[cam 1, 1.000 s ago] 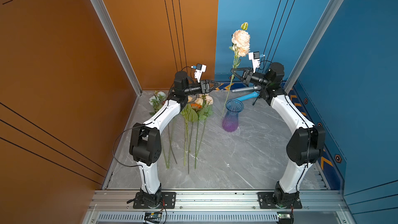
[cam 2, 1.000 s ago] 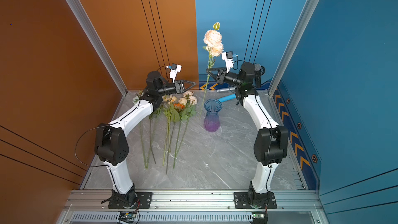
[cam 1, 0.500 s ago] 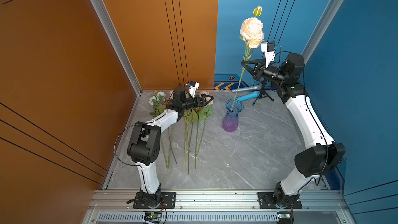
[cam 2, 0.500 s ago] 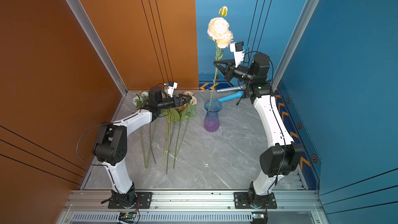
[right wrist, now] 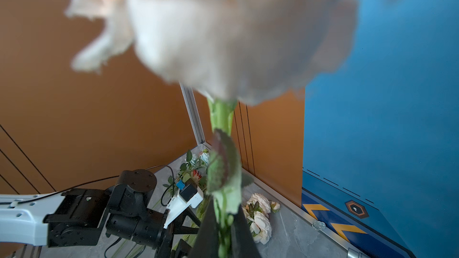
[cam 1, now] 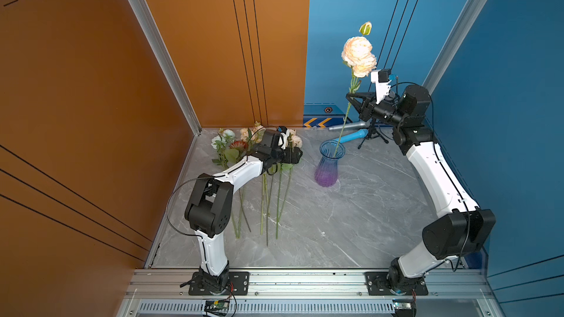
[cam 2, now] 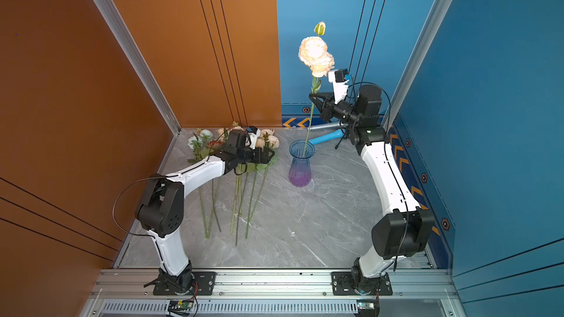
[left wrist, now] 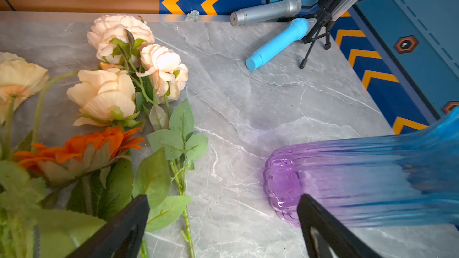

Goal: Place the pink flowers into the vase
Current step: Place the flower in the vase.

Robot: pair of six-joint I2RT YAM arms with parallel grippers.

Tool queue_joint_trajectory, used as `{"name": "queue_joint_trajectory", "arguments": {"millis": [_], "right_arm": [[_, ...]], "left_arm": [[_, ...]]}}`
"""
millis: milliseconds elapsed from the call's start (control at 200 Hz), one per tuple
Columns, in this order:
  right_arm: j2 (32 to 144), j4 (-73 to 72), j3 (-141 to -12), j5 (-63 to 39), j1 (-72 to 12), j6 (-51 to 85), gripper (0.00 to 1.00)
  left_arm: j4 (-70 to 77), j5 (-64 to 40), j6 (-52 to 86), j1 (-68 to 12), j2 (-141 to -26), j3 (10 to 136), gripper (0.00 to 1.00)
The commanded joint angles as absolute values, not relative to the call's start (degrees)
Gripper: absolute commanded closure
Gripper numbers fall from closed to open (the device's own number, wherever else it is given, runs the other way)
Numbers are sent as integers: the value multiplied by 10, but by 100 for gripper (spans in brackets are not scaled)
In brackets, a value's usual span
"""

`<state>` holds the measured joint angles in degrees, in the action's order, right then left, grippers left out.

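Well, starting on the left: my left gripper [left wrist: 223,198] has come down from where it hung a second ago. It now sits low over the grey marble tabletop [cam 1: 351,208], above the leafy part of the lying stems and pointing toward the vase. Its jaws have spread wide and hold nothing.

Two of the pale peach-pink ruffled flowers [left wrist: 106,95] on long green stems lie flat there, beside the orange daisy-like flower [left wrist: 82,150].

Moving right, the ribbed glass vase [cam 1: 328,166], blue at the rim and purple at the base, stands upright.

The third pink stem [cam 1: 345,123] has been lifted higher and swung across, and its lower end now seems to dip into the vase mouth instead of hanging behind it. My right gripper [cam 1: 351,97] is pinched tight on that stem just below the blooms.

I reckon this first flower only needs lowering and letting go, and the left arm looks set for the next one.
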<state>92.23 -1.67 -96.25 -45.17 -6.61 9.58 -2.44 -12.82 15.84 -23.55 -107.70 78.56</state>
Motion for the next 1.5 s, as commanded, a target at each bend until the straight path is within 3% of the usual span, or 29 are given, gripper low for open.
{"name": "queue_joint_trajectory", "arguments": {"millis": [0, 325, 355, 591, 896, 1222, 1497], "right_arm": [[900, -33, -940, -412, -80, 52, 99], [876, -44, -883, -356, -111, -6, 96], [875, -46, -875, -349, -114, -11, 95], [861, -91, -809, -303, -133, -32, 94], [853, -164, -736, -253, -151, -35, 86], [846, -209, -692, -222, -158, -33, 78], [839, -223, -678, -212, -158, -33, 71]], "left_arm": [[-72, -28, 128, -245, -1072, 796, 7], [-72, 15, 134, -274, -1123, 813, 12], [-72, 14, 136, -275, -1128, 817, 18], [-90, 19, 139, -279, -1164, 837, 26], [-123, 34, 139, -279, -1184, 846, 34], [-143, 22, 140, -283, -1202, 856, 49], [-150, 24, 149, -287, -1210, 851, 53]]}}
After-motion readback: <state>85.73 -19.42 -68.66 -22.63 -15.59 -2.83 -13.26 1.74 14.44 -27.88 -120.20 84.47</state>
